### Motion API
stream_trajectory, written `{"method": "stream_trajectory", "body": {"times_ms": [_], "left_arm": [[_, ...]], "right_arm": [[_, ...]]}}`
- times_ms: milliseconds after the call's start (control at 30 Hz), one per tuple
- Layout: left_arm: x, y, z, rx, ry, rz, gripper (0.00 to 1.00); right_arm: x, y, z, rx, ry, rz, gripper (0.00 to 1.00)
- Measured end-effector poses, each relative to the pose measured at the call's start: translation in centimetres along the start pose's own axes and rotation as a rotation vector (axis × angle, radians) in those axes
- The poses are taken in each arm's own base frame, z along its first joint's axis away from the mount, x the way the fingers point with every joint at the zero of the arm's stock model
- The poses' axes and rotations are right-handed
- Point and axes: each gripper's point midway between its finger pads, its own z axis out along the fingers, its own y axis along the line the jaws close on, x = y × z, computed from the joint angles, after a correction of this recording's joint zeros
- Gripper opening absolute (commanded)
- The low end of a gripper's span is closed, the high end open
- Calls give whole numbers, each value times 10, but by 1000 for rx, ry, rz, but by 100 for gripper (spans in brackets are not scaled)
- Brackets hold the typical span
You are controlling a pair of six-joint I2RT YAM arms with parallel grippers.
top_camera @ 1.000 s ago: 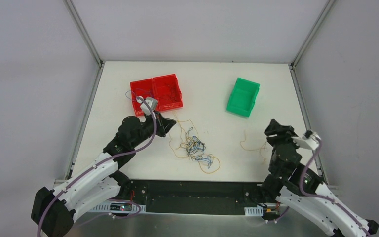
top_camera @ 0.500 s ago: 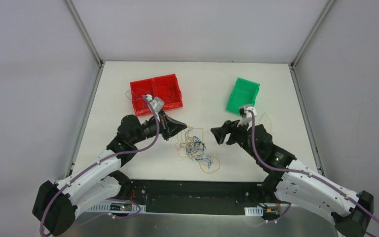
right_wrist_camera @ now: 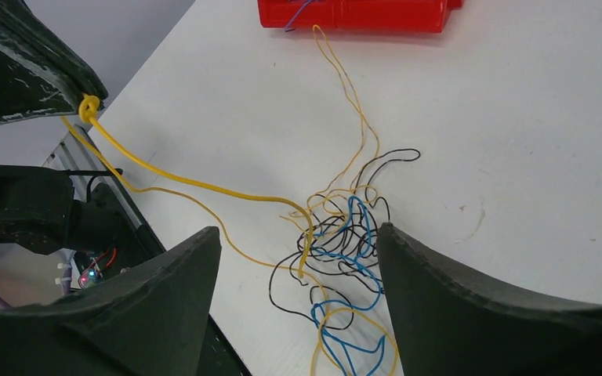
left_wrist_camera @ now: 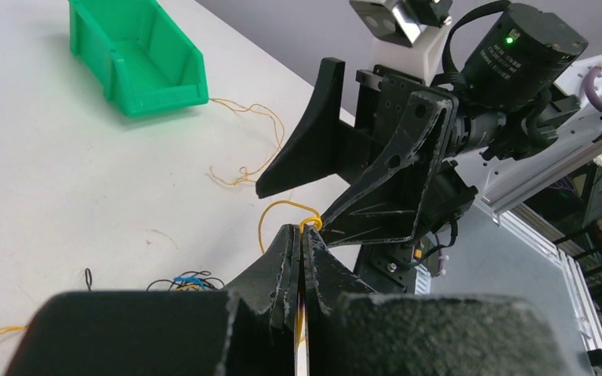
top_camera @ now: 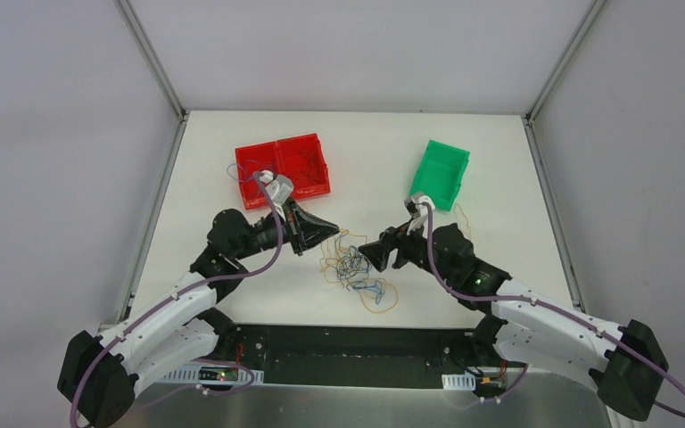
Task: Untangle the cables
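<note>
The left pincer (top_camera: 332, 228) is squeezed shut on one yellow wire (right_wrist_camera: 204, 186). It holds the wire at a little knot right at its tips. The right pincer (top_camera: 370, 252) is wide open and holds nothing. The pile of thin wires (top_camera: 354, 267) lies on the white surface (top_camera: 499, 160), just under the open right pincer and a little below the tips of the left one. The yellow wire runs from the left pincer's tips down into the middle of that pile. A few things could go wrong from here. If the left pincer pulls hard, the yellow wire may drag the whole pile along instead of sliding free, and the loops may pull into tighter knots. The wire is very thin, so it may also slip out of the shut pincer. If the right pincer closes where it hangs now, it may grab many wires at once, black, blue and yellow together, and then nothing comes apart. The two pincers are very close, tip near tip, so they may bump each other. One orange strand (right_wrist_camera: 343, 78) runs from the pile to the red bin (right_wrist_camera: 353, 12) beyond the right pincer, and a tug may drag that strand along too.
</note>
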Motion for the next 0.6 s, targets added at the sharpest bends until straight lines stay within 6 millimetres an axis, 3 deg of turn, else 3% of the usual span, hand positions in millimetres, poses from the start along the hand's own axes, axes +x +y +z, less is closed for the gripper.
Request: {"method": "stream_trajectory", "body": {"times_ms": [167, 467, 600], "left_arm": [[-14, -7, 2, 1, -5, -18, 0], [-103, -44, 32, 58, -85, -63, 0], [-116, -43, 46, 55, -75, -110, 0]], "right_arm": [[6, 14, 5, -90, 13, 0, 89], [2, 46, 3, -264, 7, -1, 90], [4, 49, 3, -272, 13, 0, 90]]}}
